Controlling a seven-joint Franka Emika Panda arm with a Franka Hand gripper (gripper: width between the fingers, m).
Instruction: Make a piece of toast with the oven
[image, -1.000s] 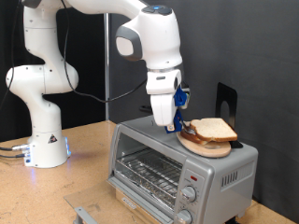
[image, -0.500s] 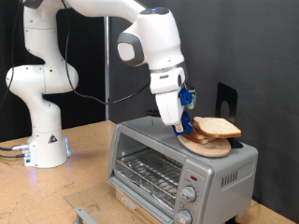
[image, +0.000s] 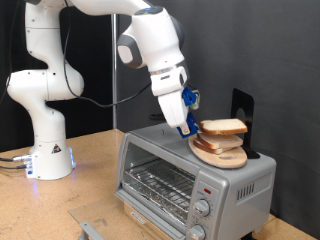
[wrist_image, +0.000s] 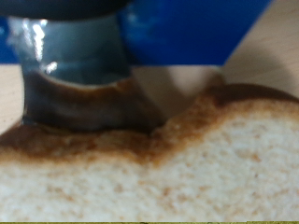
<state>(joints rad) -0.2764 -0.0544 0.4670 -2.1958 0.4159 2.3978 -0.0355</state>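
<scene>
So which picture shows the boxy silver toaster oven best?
The exterior view. The boxy silver toaster oven shows there almost whole: glass door, wire rack and knobs, with pale bread slices on a round wooden board on top. The wrist view shows only a bread slice's crust close up, no oven.

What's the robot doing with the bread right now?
Tool at edge of top piece of toast, lifted above the stack. Grip unclear. Oven door open. Nothing blocking.

Even bright indoor light in exterior view, dark backdrop, wrist view blurred and out of focus at close range
</scene>
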